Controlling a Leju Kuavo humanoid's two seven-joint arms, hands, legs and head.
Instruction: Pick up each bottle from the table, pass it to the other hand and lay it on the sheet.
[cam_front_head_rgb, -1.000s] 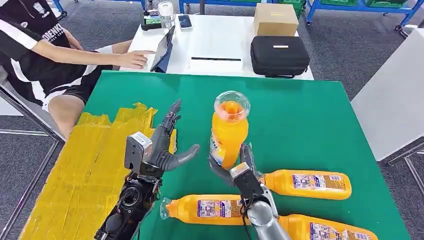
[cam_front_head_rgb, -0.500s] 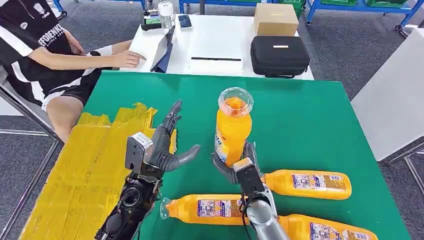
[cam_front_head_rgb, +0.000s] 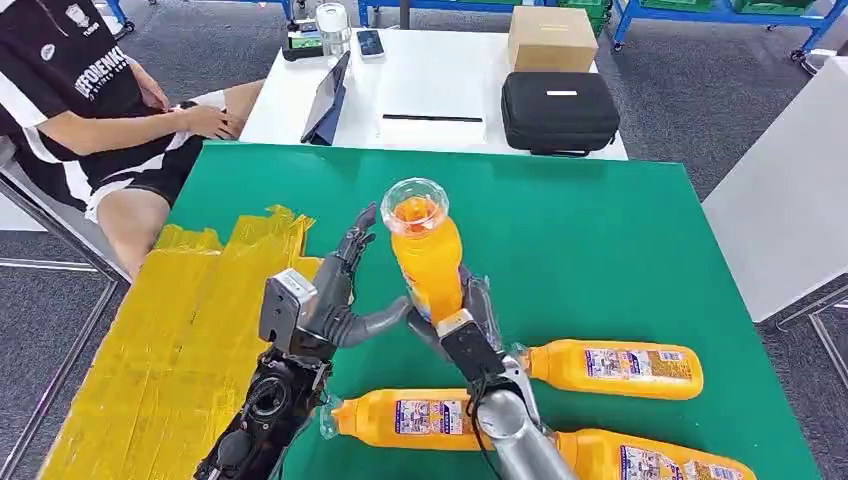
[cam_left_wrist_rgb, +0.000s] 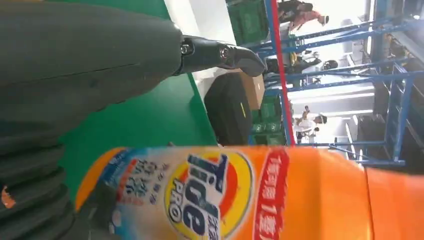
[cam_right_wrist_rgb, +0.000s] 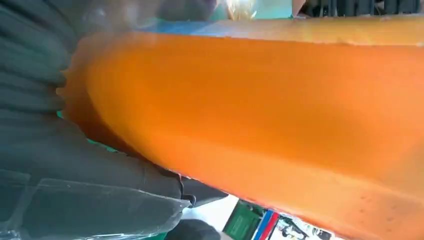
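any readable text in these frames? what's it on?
"Tide PRO": label of the held bottle, left wrist view; it stands in the right hand, beside the left hand.
Chinese characters beside that logo: too blurred to read.
Labels on the three lying bottles, head view: too small.
Lettering on the person's shirt: partly hidden, unreadable.

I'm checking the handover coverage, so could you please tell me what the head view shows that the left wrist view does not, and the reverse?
The head view alone shows the right hand holding the orange bottle upright, three lying bottles and the yellow sheet. The left wrist view alone shows the bottle's printed label close up and people in the background. Both show the open left hand, the held bottle and the green table.
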